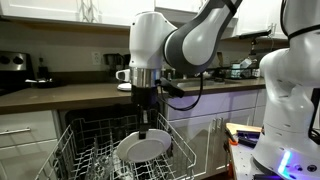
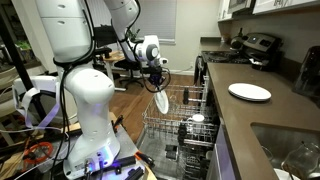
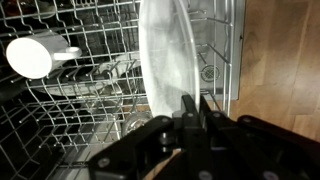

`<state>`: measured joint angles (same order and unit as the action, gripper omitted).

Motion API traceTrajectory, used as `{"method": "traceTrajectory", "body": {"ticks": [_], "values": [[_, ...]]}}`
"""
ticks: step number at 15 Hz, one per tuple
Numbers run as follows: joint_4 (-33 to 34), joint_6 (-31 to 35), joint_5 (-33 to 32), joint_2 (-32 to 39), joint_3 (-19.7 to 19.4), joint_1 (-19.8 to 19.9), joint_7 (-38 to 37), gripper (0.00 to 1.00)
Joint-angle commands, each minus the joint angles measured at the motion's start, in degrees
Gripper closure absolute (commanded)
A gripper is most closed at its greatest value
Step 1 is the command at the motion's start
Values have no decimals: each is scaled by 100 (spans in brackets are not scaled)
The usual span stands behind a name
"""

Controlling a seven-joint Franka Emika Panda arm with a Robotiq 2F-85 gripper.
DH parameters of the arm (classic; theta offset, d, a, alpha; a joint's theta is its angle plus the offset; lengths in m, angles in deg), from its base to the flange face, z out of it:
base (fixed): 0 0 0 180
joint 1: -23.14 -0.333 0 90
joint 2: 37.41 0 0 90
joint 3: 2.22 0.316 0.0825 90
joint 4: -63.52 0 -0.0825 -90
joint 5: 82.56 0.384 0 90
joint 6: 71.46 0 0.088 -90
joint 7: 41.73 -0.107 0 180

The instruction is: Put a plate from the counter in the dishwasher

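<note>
Hanging on edge straight below the jaws, the plate is round, plain white; the gripper clamps its rim.

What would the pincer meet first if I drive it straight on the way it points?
Likely the dishwasher rack: the plate clamped in the pincer would touch its wires first, though depth is unclear.

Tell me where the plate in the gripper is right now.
In both exterior views the plate is held on edge by the gripper over the pulled-out wire rack of the dishwasher, below the counter.
</note>
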<state>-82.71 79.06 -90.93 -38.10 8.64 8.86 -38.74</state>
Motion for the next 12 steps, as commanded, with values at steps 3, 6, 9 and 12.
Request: {"method": "traceTrajectory", "body": {"ticks": [3, 6, 9, 12], "values": [[47, 310, 808, 224, 45, 99, 1190, 95], [60, 144, 673, 364, 15, 158, 1262, 95], [24, 249, 661, 483, -13, 276, 1450, 95], [5, 325, 710, 565, -25, 414, 1648, 95]]}}
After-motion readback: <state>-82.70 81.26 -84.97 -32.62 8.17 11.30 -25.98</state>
